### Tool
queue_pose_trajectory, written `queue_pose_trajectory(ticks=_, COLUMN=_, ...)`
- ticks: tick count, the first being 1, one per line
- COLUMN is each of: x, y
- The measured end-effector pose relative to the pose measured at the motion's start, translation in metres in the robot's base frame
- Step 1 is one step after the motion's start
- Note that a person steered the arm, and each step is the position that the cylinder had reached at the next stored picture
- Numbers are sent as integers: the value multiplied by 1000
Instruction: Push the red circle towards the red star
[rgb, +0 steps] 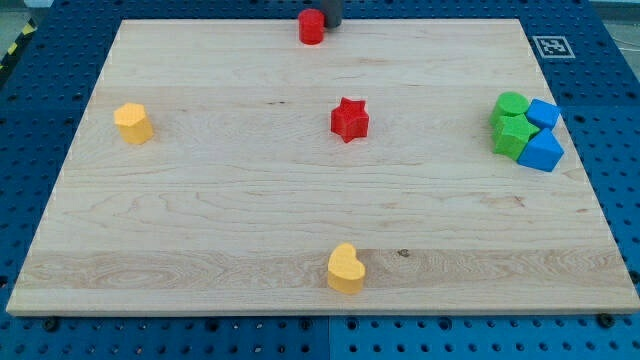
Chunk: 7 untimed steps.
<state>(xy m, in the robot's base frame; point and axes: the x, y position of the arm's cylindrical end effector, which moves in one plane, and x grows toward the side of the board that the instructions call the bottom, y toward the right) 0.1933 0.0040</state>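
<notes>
The red circle (312, 27) sits at the far edge of the wooden board (200, 230), a little left of the board's centre line. Just to its right, at the very top of the view, a short stub of the dark rod shows, and my tip (331, 24) lies right beside the circle's right side, seemingly touching it, though the contact itself cannot be made out for certain. The arm has no hand to open or close: it ends in this bare rod, which holds nothing. The red star (350, 119) lies nearer than the circle and slightly to its right, around the middle of the board, well apart from the circle with bare wood between them. On the left side of the board a yellow block (133, 123) stands alone, its shape hard to tell, roughly level with the star. At the near edge, almost straight in front of the star, rests a yellow heart (346, 268). On the right side a tight cluster of four blocks touches together: two green blocks (511, 105) (511, 137) on its left, one behind the other, and two blue blocks (543, 113) (542, 151) on its right, their shapes unclear.
</notes>
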Motion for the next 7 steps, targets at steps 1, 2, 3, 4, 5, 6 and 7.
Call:
queue_pose_trajectory(ticks=1, x=0, y=-30)
queue_pose_trajectory(ticks=2, x=-1, y=-91)
queue_pose_trajectory(ticks=3, x=7, y=-110)
queue_pose_trajectory(ticks=4, x=4, y=-76)
queue_pose_trajectory(ticks=5, x=0, y=-48)
queue_pose_trajectory(ticks=6, x=6, y=-67)
queue_pose_trajectory(ticks=7, x=26, y=-74)
